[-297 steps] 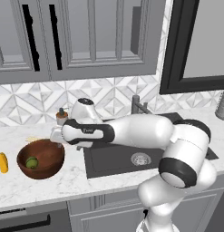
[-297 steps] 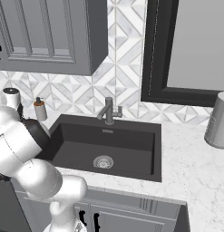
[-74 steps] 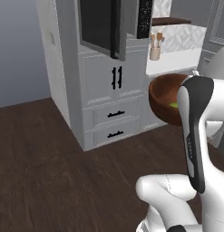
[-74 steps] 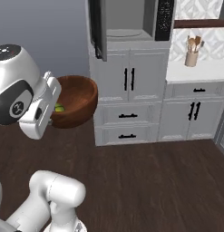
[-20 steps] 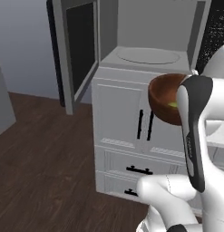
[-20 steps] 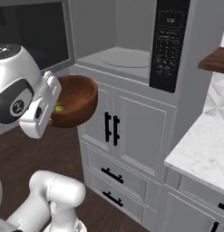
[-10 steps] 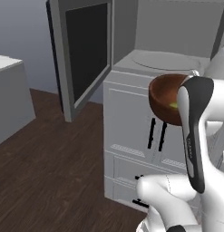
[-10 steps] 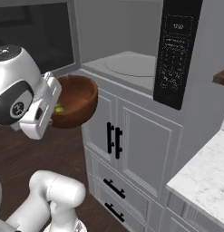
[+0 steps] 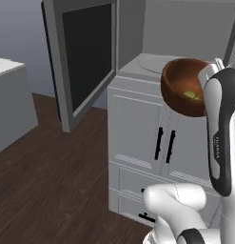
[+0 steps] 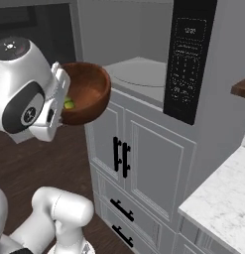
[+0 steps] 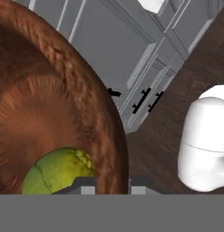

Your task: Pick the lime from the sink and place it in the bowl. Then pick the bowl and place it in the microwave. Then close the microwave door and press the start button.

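My gripper (image 11: 111, 182) is shut on the rim of the reddish-brown wooden bowl (image 9: 181, 85) (image 10: 87, 93) and holds it in the air, level with the microwave's opening. The yellow-green lime (image 9: 191, 95) (image 10: 69, 103) (image 11: 56, 172) lies inside the bowl. The microwave (image 10: 144, 74) stands open just beyond the bowl, showing its round turntable and light grey inside. Its black control strip (image 10: 186, 59) is on the right. The microwave door (image 9: 88, 59) with its dark window swings out to the left. The sink is out of view.
Pale cabinet doors with black handles (image 9: 164, 143) (image 10: 121, 157) and drawers sit under the microwave. A marble counter (image 10: 218, 203) lies at the right, under a brown shelf edge (image 10: 241, 87). Dark wood floor (image 9: 43, 181) stretches left toward a pale grey block (image 9: 9, 105).
The whole picture has shifted as the base drove: the microwave and its open door now look nearer and larger. The bowl with the lime is now held higher.
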